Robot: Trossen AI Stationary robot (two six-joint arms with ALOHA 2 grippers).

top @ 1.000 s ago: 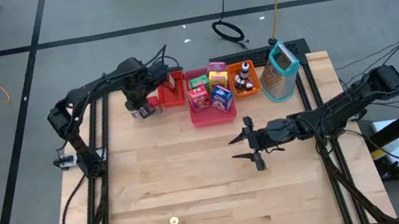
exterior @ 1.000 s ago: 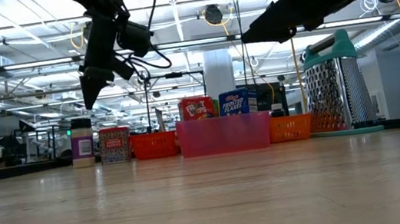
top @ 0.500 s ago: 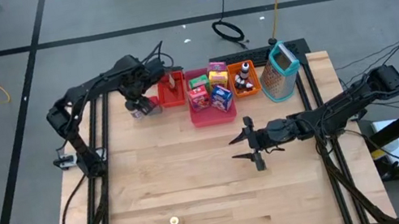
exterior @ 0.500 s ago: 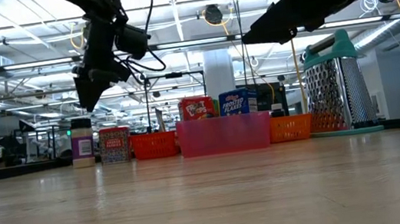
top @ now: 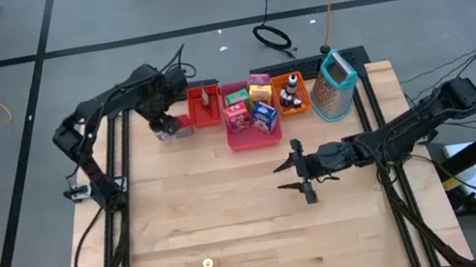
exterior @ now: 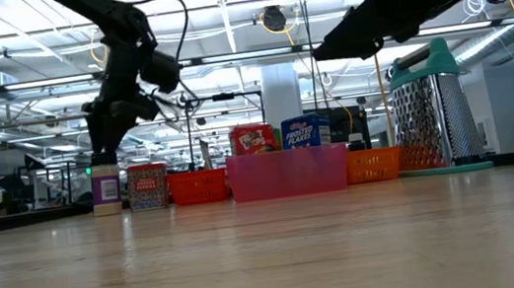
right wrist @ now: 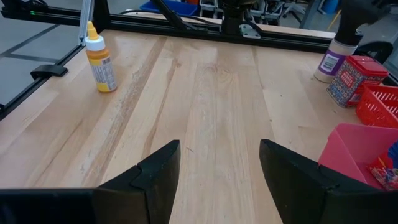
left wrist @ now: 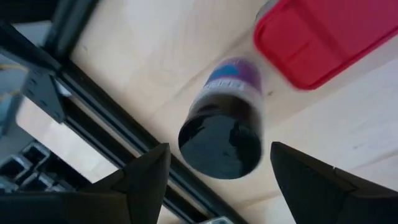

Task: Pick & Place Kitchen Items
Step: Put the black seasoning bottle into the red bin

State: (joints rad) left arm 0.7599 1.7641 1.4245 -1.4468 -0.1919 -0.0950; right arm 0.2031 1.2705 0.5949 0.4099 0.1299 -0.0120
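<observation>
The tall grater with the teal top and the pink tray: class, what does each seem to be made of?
Tall grater: apparently shiny metal, perforated faces gleaming, with a teal, likely plastic top. Pink tray: likely translucent plastic, smooth and slightly see-through.

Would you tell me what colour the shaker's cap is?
Black; the shaker shows best in the left wrist view.

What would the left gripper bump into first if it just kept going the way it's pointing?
Most likely the dark-capped shaker: the left gripper is open and points straight down at its cap, which sits between the fingers' line. How far above it hangs is unclear.
</observation>
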